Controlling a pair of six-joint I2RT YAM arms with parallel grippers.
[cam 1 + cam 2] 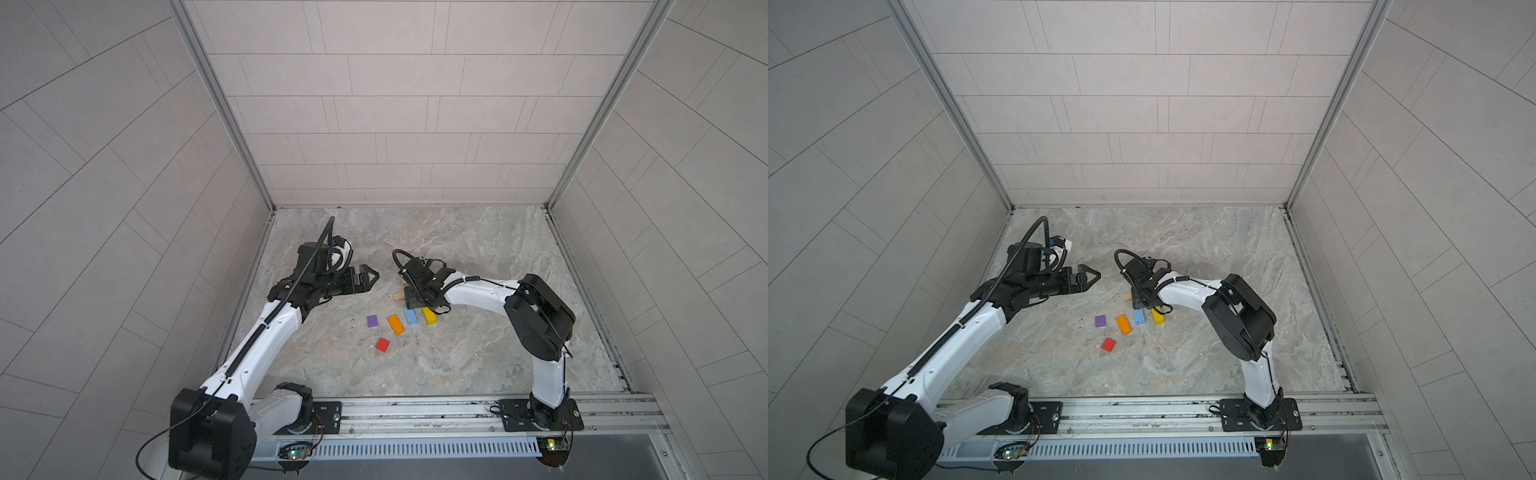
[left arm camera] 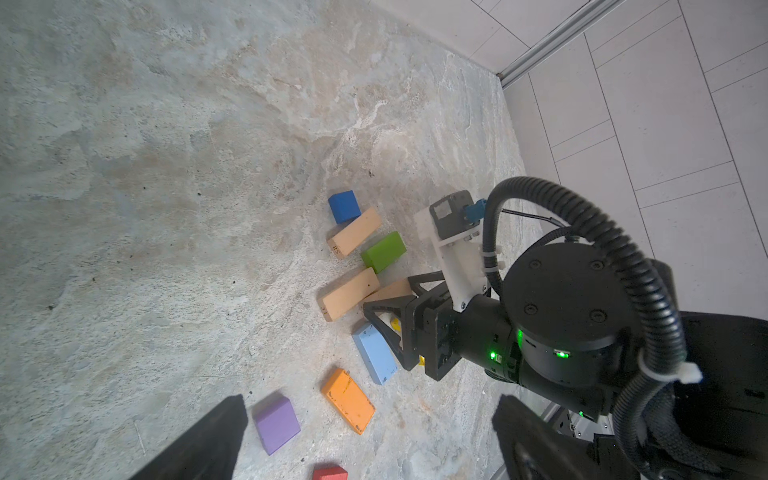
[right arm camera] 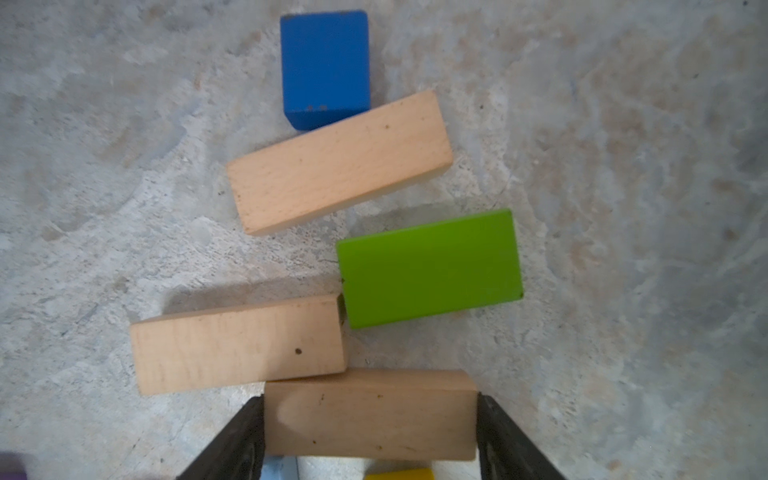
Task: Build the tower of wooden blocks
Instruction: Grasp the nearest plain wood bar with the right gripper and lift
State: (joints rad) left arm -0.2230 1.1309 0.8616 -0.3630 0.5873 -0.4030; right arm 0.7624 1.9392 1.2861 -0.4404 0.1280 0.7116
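Tan bar (image 3: 370,419) gripped at both ends by the right fingers (image 3: 237,449); left fingers (image 2: 208,440) spread wide apart.

- tan bar (image 3: 370,419), and two more: plain pale wood
- green bar (image 3: 430,268): bright lime
- dark-blue cube (image 3: 325,66), light-blue bar (image 2: 374,353), orange bar (image 2: 348,401), purple cube (image 2: 276,424), red cube (image 1: 382,345), yellow bar (image 1: 430,318): solid, unpatterned
- table (image 1: 478,365): grey-beige marbling
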